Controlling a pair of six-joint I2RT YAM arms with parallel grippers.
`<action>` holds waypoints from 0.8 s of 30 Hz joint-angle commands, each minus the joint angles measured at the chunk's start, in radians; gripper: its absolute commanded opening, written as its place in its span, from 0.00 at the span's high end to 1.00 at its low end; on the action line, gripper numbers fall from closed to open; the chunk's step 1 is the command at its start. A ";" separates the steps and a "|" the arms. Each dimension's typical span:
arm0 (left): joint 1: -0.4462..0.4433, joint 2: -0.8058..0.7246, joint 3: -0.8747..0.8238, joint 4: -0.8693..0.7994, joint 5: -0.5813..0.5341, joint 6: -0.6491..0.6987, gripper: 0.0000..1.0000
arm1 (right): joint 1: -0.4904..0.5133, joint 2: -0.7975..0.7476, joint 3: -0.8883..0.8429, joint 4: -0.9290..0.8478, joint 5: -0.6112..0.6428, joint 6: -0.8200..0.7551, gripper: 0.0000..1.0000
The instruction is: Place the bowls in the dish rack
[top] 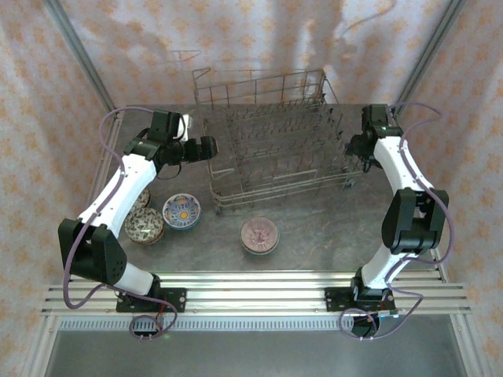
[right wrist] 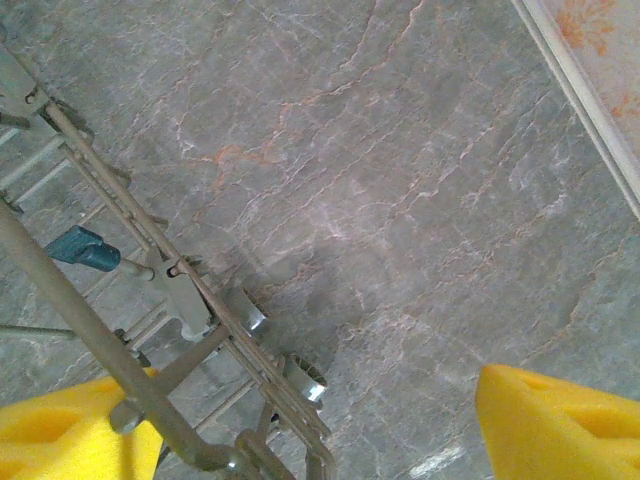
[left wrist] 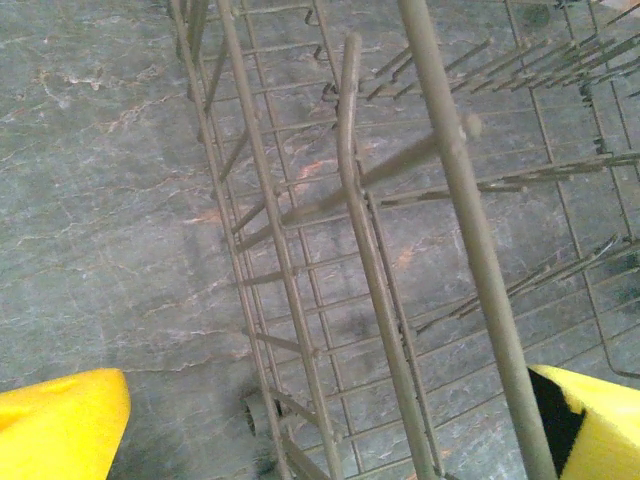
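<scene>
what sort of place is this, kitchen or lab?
Probably a lab test cell, not a kitchen: patterned curtain walls on a metal frame, arms bolted to rails, dish rack and bowls as props.

The left arm (top: pixel 118 188) and right arm (top: pixel 402 169) have white shells, black joint housings and black base plates. A purple cable (top: pixel 75 267) loops along each. The fingers (left wrist: pixel 60 425) wear bright yellow foam, one showing a black patch.

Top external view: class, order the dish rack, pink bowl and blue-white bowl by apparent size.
1. dish rack, far the largest.
2. pink bowl and blue-white bowl: they look about alike, so I won't rank them.
</scene>
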 commanded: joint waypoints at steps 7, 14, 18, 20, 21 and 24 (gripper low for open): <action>-0.003 0.030 0.038 0.024 -0.024 -0.018 0.01 | -0.130 0.060 0.073 -0.040 0.222 -0.003 0.22; -0.030 0.138 0.133 -0.010 -0.002 0.005 0.01 | -0.154 0.057 0.059 -0.060 0.232 -0.011 0.22; -0.053 0.204 0.192 -0.037 0.011 0.025 0.01 | -0.155 0.028 0.027 -0.049 0.236 -0.007 0.22; -0.068 0.236 0.221 -0.050 0.016 0.034 0.01 | -0.158 0.021 0.024 -0.052 0.246 -0.008 0.21; -0.074 0.250 0.233 -0.057 0.015 0.037 0.01 | -0.162 0.019 0.024 -0.053 0.248 -0.011 0.21; -0.098 0.293 0.273 -0.079 0.016 0.048 0.01 | -0.188 0.021 0.034 -0.061 0.235 -0.009 0.21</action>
